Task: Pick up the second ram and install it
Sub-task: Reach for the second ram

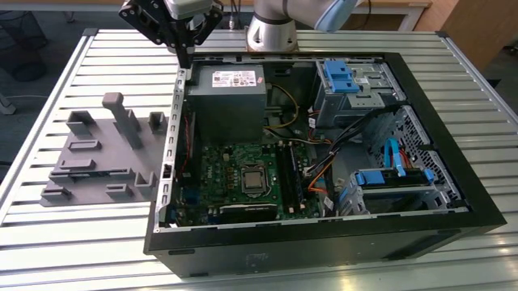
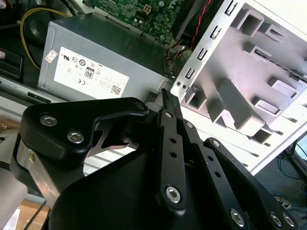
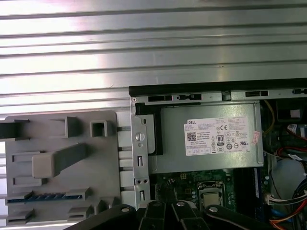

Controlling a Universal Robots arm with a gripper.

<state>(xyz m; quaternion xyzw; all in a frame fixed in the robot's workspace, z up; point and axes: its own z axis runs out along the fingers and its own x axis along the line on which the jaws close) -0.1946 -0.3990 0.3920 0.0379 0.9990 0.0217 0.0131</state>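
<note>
Exterior view, claw (image 1: 185, 62) closed and empty near white-labelled power supply (image 1: 229, 91), first wrist view, second ram (image 3: 45, 196) in grey tray (image 3: 106, 165)

Second ram (image 3: 47, 196): in the first wrist view it is seen edge-on, a thin, long dark strip with bluish glints along its upper edge. It stands on its long edge, seated level in a narrow slot of the grey holder tray (image 3: 105, 167). The slot walls enclose both ends. Chips and label cannot be made out. Not yet lifted out.
</note>
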